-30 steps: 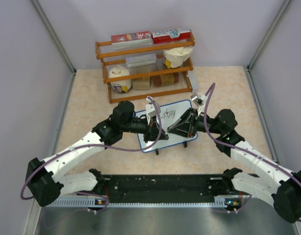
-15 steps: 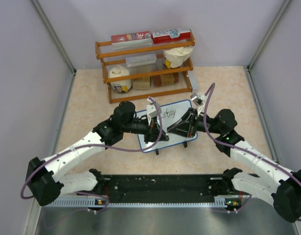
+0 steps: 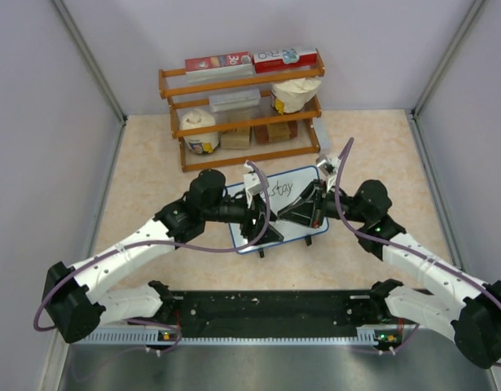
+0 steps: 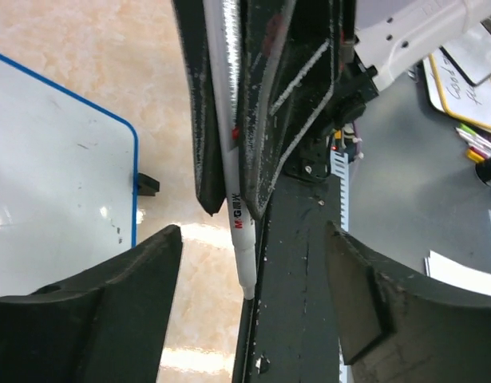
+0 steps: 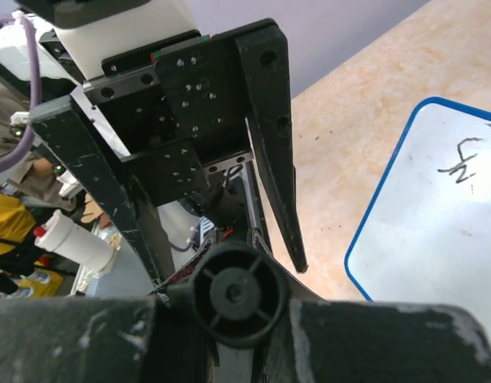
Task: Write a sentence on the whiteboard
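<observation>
The right claw (image 4: 233, 211) pinches the marker (image 4: 238, 247), long axis pointing into the spread left claw (image 4: 251, 230), whiteboard (image 4: 53, 183) just beside

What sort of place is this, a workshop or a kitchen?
Probably a robotics lab test booth: a left arm and a right arm bolted to a table, plain walls around it, and a shelf of grocery props.

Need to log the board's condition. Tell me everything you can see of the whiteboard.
The whiteboard is a small glossy white rectangle in a thin blue frame with rounded corners, two small black feet jutting from one long edge. It seems to stand tilted back and askew on the beige table. Black handwriting near its far edge reads roughly "stay"; the middle is hidden from above.
</observation>
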